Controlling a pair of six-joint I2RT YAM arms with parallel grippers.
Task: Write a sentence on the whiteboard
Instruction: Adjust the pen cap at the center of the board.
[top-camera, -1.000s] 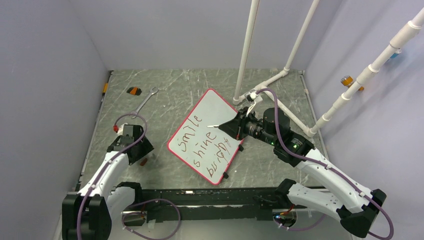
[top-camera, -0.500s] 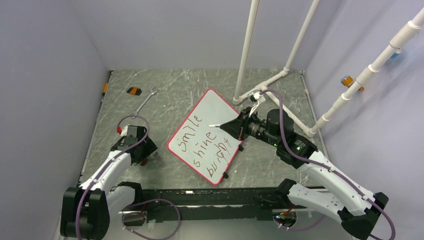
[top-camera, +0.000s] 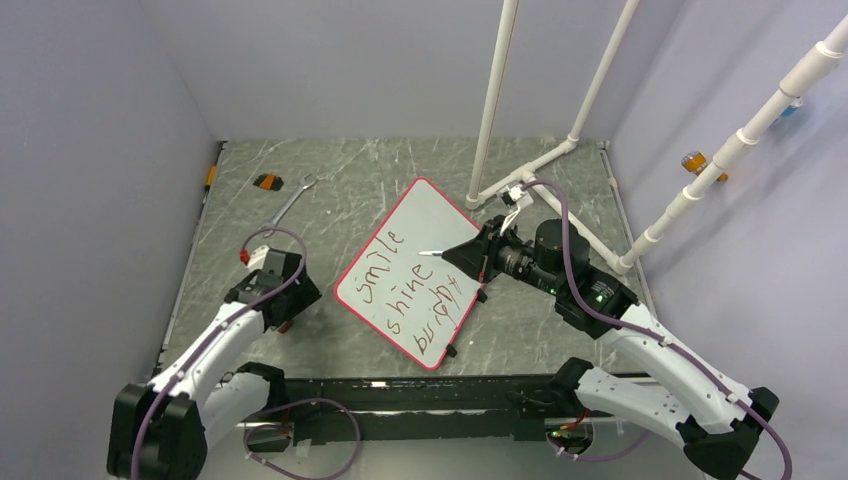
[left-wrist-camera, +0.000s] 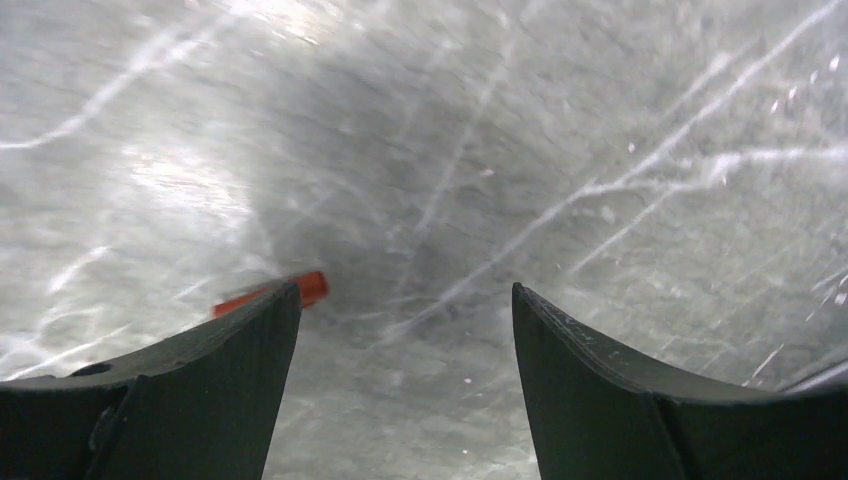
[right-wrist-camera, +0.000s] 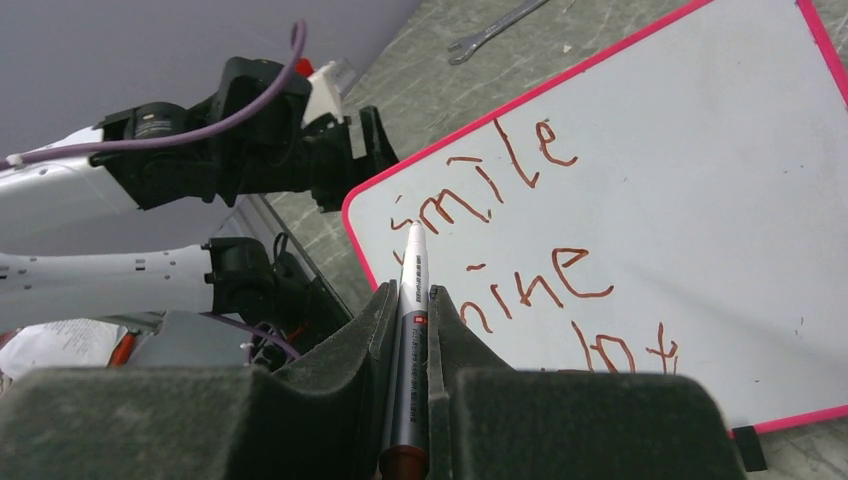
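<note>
At centre frame, the whiteboard (top-camera: 432, 215) is laid flat, the sentence (top-camera: 415, 295) written across it; a marker (right-wrist-camera: 414, 250) is clamped in the right gripper (right-wrist-camera: 412, 296), the left gripper (left-wrist-camera: 405, 295) spread wide at lower left.

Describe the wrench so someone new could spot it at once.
On the grey marbled table, find the red-rimmed whiteboard at its middle. Left of the board's far corner in the top view, the wrench lies flat, diagonal. It is a slim silver bar with a forked head, unlike the small orange-and-black object beside it.
</note>
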